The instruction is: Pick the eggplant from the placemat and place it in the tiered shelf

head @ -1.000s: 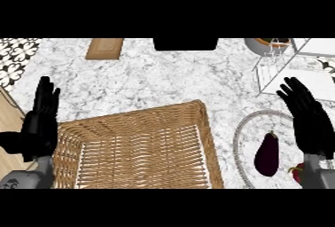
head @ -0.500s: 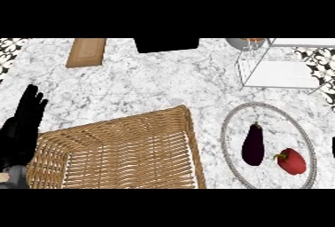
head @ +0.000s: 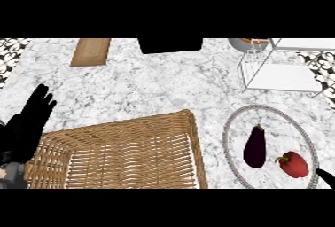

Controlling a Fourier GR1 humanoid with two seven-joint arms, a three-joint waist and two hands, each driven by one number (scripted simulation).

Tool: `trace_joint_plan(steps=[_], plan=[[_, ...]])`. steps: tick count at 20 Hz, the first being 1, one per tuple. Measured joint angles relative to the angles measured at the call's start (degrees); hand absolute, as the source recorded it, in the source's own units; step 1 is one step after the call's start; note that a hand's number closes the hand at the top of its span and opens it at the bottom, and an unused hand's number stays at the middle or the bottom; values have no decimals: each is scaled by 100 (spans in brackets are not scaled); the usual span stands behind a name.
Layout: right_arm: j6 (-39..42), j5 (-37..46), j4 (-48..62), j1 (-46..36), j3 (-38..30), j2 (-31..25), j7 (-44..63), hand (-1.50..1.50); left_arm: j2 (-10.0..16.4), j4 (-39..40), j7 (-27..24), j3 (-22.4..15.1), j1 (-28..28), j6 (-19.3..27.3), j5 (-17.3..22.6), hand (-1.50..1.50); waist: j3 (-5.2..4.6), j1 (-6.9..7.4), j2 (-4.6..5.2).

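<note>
Right hand (head: 325, 176) withdrawn nearly out of view since earlier frame; only tip seen, front right, state cannot be told. Left hand (head: 29, 122) rested spread at left edge, likely idle: eggplant (head: 255, 146) lies ungrasped on placemat (head: 278, 124) near right edge, tiered shelf (head: 281, 75) behind at back right corner.
</note>
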Motion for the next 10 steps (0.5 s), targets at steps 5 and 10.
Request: trace_joint_plan(steps=[5,10], plan=[[335,-29,-846,238,180,-433,854,-150,-6,24,111,-12,-112,-140,33,0,-12,118,23],[387,118,-1418,114,378,-856,2151,-150,-78,92,234,-106,-342,-225,4,0,-20,281,71]])
